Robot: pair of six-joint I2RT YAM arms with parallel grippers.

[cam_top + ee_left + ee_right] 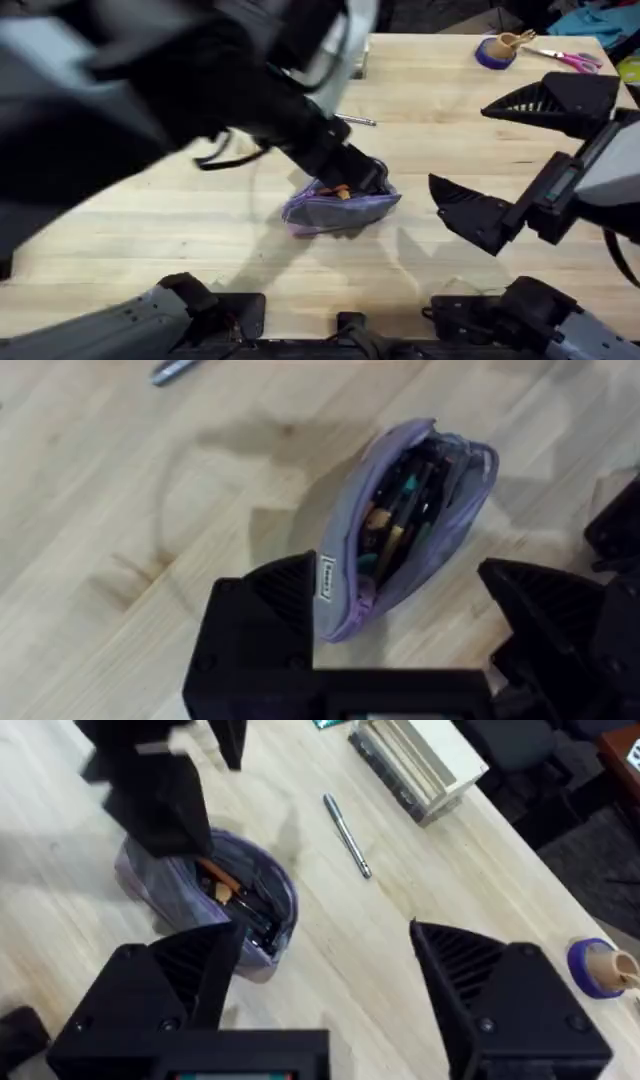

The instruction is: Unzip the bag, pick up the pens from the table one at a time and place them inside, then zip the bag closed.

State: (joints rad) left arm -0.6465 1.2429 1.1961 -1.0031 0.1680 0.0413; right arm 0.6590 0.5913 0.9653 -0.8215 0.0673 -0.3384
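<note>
The left arm reaches in from the left, big and dark under the overhead camera. Its left gripper (355, 175) hangs right over the bag (340, 208) with its two fingers spread apart — one finger on each side of the bag in the left wrist view, holding nothing.

There is one bag. It is purple and lies near the middle of the table (150, 250). In the overhead view its long side runs left to right, a little tilted, with the right end farther back. Its zipper is open, and the mouth faces up. Inside I can see dark pen shapes and one orange pen (215, 878) with its tip poking up at the opening. How many things are inside I cannot count.

Just behind the bag, farther back on the table, lies one silver-grey pen (357, 121). It lies flat and apart from the bag, with its long side running mostly left to right in the overhead view.

On the right, the right gripper (505, 165) hovers above the table, well apart from the bag. Its fingers are wide open and empty.

At the far right back corner sit one roll of purple tape (495, 52) and one pair of pink scissors (572, 60).
</note>
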